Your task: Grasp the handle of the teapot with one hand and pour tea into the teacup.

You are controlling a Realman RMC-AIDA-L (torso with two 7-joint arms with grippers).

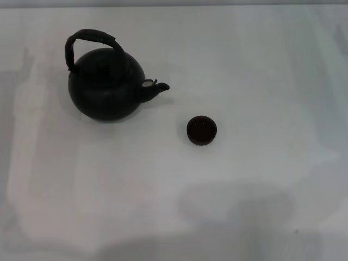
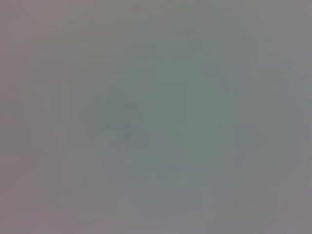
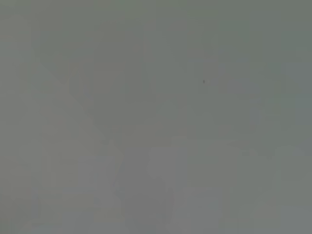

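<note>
The teapot [image 1: 106, 84] sat upright on the white table [image 1: 261, 65], handle [image 1: 89, 41] arched over it, spout aimed at the teacup [image 1: 202, 130] nearby to its right. No readable writing anywhere. Neither gripper showed up, so can't tell their state.

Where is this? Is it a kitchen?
Hard to say. It looks like a plain test table: a bare white tabletop holding only a black teapot and a tiny teacup. No other kitchen things show.

White table surface [image 1: 261, 65] fills the head view; soft grey shadows lie along the lower edge and left side.
</note>
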